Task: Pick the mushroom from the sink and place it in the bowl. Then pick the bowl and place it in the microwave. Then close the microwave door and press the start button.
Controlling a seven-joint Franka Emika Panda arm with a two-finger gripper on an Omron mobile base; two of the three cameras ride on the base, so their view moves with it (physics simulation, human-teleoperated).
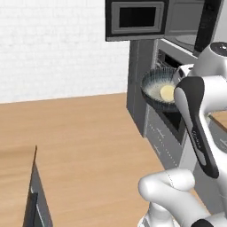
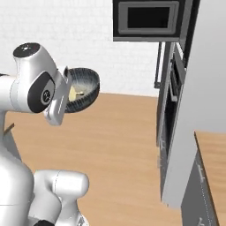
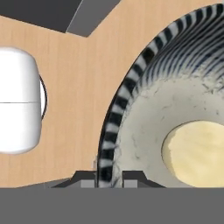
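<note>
My gripper (image 3: 109, 177) pinched shut over the bowl (image 3: 175, 100) rim, one finger inside, one outside, mushroom (image 3: 197, 153) lay in it, bowl held aloft near the microwave (image 1: 137, 20), all three views revealed ribbing, no legible writing

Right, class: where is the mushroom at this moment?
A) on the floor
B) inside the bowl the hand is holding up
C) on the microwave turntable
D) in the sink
B: the pale mushroom lies inside the ribbed bowl, whose rim the hand grips in mid-air.
</note>
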